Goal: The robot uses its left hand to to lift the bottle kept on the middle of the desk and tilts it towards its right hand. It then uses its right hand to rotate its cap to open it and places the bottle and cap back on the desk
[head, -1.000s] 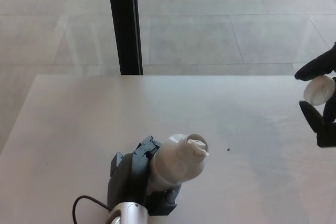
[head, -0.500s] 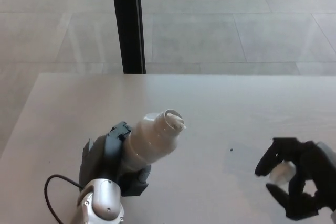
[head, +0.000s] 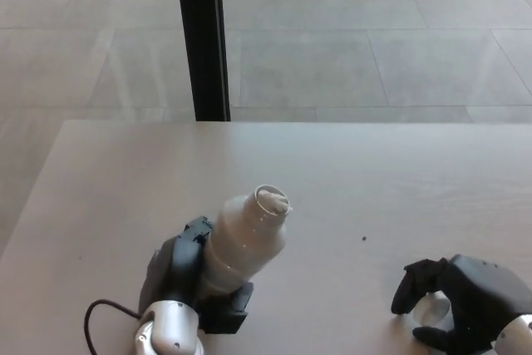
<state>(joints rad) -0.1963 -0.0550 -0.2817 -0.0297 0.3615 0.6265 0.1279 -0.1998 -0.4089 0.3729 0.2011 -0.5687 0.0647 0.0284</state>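
The white bottle [head: 245, 234] is grasped by the left hand [head: 187, 276] near the front edge of the tabletop [head: 374, 164], a little left of its middle, and is held leaning with its neck pointing up and to the right. The neck is seen to be uncapped. The right hand [head: 461, 305] is lowered at the front right corner of the tabletop, with its fingers [head: 416, 280] curled around a small white object that is taken to be the cap [head: 432, 312]; whether the cap is touching the surface cannot be told, as it is largely hidden by the hand. The unscrewing step is judged to be done, and the setting-down step is judged to be in hand. For the next move, the cap would need to be let go by the right hand and the hand drawn clear, while the bottle would need to be brought upright and set on its base before being released by the left hand.
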